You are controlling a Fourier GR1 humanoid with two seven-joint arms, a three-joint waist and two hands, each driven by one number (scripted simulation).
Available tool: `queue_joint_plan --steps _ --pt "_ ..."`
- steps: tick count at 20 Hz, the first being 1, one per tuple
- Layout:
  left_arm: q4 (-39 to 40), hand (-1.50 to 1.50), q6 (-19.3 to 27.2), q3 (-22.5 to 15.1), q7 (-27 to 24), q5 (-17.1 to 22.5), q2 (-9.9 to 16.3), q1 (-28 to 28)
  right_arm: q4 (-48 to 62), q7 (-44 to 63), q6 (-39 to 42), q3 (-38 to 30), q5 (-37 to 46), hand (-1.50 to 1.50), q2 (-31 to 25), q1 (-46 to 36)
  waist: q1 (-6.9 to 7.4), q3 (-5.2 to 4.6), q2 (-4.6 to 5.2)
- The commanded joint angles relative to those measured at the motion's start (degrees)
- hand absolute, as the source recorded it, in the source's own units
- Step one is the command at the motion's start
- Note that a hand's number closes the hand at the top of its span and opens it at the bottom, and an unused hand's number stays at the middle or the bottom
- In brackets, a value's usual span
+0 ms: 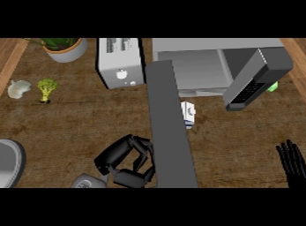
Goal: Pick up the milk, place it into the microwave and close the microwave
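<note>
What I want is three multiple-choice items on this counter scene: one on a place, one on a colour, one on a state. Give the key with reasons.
1. Where is the milk?
A. On the counter, just right of the microwave door
B. Inside the oven cavity
C. Beside the plant pot

2. What colour is the right hand?
A. White
B. Red
C. Black

3. How does the microwave door stand?
A. Shut
B. Swung open
C. Taken off and lying flat

Key: 1 A, the carton stands on the wood-brown top against the door's right side; 2 C, the straight fingers at the lower right edge are black; 3 B, the grey door reaches out from the microwave towards the view's lower edge, leaving the cavity exposed.
</note>
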Motion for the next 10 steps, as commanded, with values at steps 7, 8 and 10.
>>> queue_joint_plan --steps 7,8,10 --pt "6.81 1.50 15.12 -23.38 4.08 9.09 -0.02 -4.58 -22.17 4.31 12.43 4.27 -10.58 -1.50 -1.85 10.07 -0.56 0.03 0.18" --pt "11.07 1.50 17.88 -23.64 2.13 9.87 -0.02 -6.50 -24.44 4.57 12.59 5.92 -10.23 -1.50 -1.50 11.65 -0.96 0.01 0.42" --pt "10.19 1.50 21.80 -27.14 3.65 11.88 -0.02 -9.15 -29.27 7.93 13.42 6.47 -13.48 -1.50 -2.12 12.74 -1.29 -0.02 0.38"
